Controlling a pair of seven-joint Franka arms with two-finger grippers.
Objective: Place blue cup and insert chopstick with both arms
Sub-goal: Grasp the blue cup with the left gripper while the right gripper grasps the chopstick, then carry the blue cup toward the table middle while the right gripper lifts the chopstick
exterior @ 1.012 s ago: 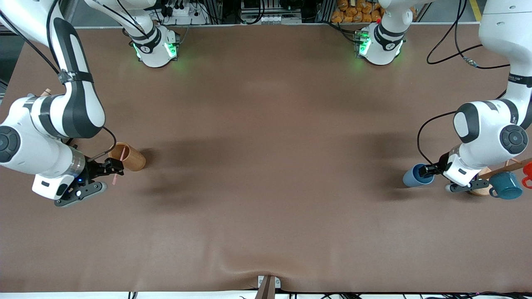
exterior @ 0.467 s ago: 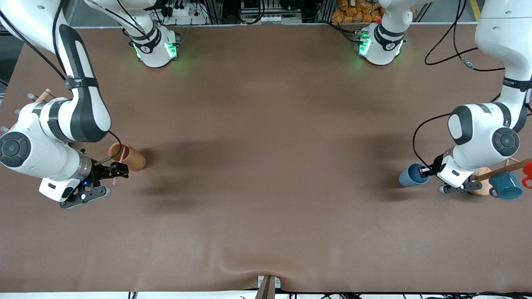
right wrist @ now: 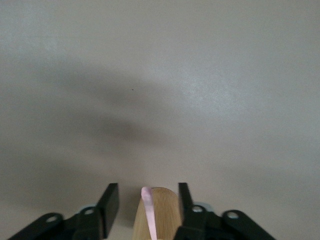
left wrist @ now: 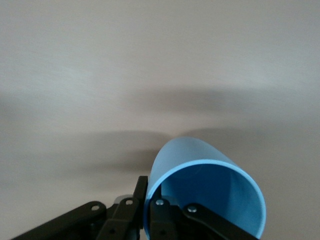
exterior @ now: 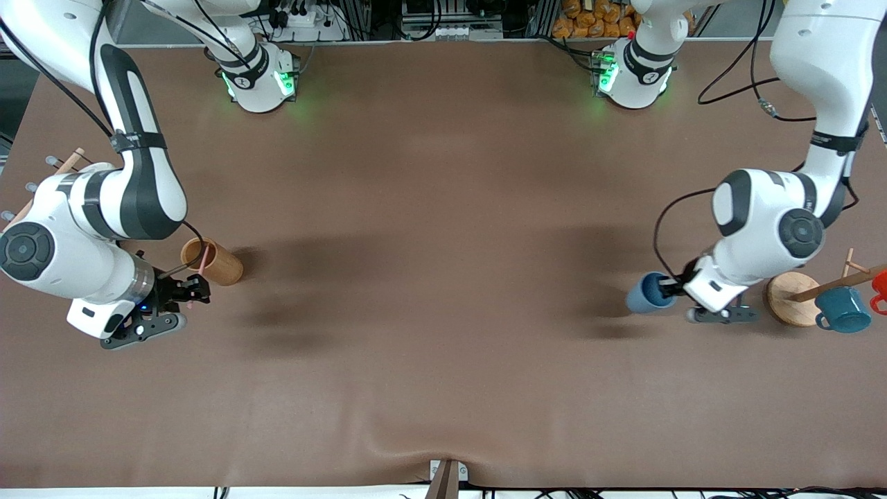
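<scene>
Now both arms are at the picking-up step. The left gripper [exterior: 673,287] is near the left arm's end of the table [exterior: 443,208], and its fingers are pressed tight on the rim of the blue cup [exterior: 643,294], one finger inside and one outside. In the left wrist view the cup looks upright, with its open mouth showing. The right gripper [exterior: 194,291] is near the right arm's end of the table, just beside the brown wooden cup [exterior: 211,261]. Its fingers are spread on both sides of the pink chopstick [right wrist: 149,215], which stands in the wooden cup, and they do not seem to pinch it yet. Next, I think the right gripper must squeeze the chopstick and lift it out. The left arm must carry the blue cup toward the middle of the table and set it down.
</scene>
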